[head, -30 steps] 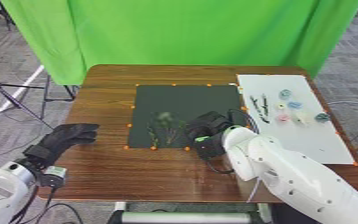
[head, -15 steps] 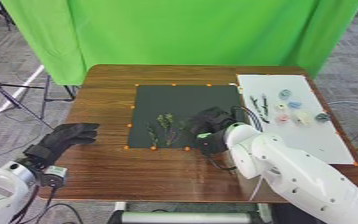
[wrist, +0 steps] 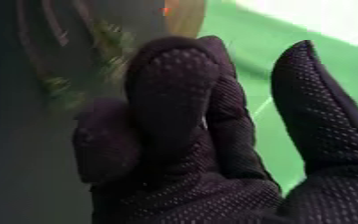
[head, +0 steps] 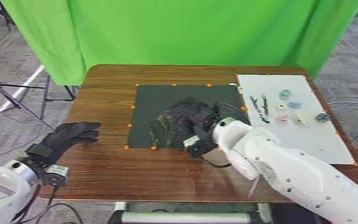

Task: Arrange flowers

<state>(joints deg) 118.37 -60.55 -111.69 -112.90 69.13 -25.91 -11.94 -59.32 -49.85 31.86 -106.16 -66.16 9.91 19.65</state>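
Right wrist view has the right hand (wrist: 193, 197) part open, thumb apart from fingers, with slender leafy green sprigs (wrist: 111, 41) just beside it on the black mat (wrist: 20, 160), probably light, bendy, fragile, best pinched by the stems.

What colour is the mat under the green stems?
The mat is dark grey, clearest in the head view.
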